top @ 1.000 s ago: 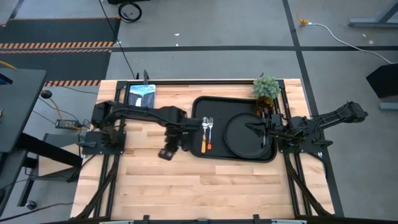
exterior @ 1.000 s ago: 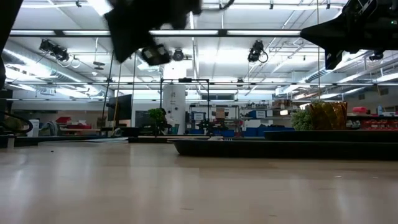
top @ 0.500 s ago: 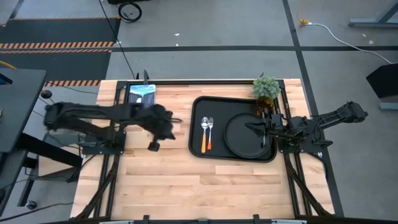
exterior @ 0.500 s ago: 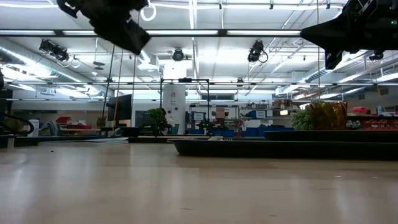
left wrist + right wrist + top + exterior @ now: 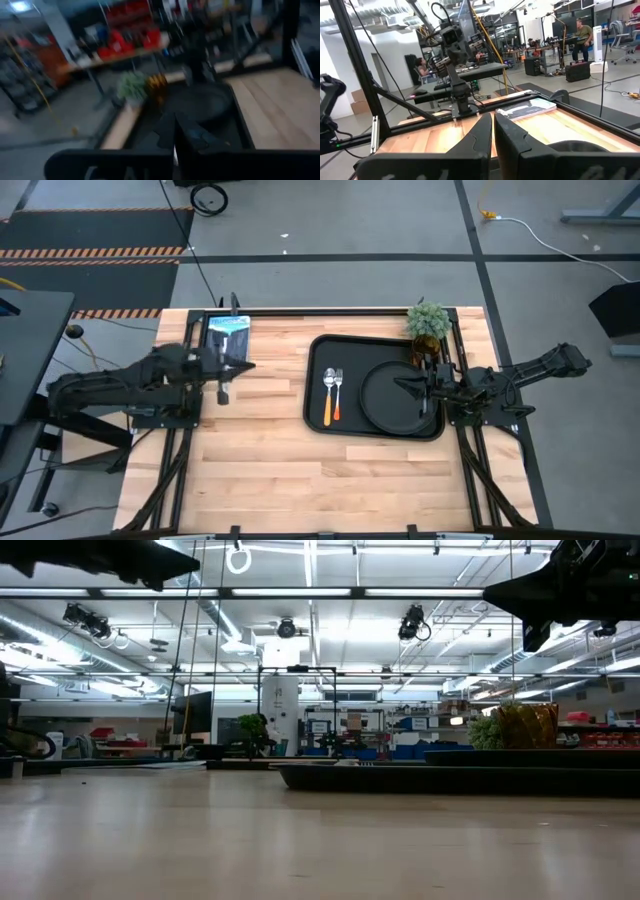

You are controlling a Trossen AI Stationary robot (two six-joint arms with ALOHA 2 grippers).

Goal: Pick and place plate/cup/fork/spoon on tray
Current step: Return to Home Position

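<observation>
The black tray [image 5: 315,350] lies on the right half of the table. On it lie the round black plate [image 5: 385,405], the spoon [image 5: 328,392] and the fork [image 5: 338,392], side by side left of the plate. The amber cup [image 5: 424,354] stands by the green plant [image 5: 428,318] at the tray's far right corner; whether it stands on the tray I cannot tell. My left gripper [image 5: 240,366] is shut and empty above the table's left part, far from the tray. My right gripper [image 5: 400,386] is shut and empty above the plate.
A blue-and-white booklet [image 5: 227,332] lies at the far left of the table, near my left gripper. Bare wood [image 5: 300,470] stretches along the near side. In the right wrist view, people [image 5: 582,30] are in the room beyond the table.
My left gripper has drawn back from beside the spoon and fork on the tray toward the table's left edge, in one quick sweep. The spoon and fork stay where they were on the tray.
</observation>
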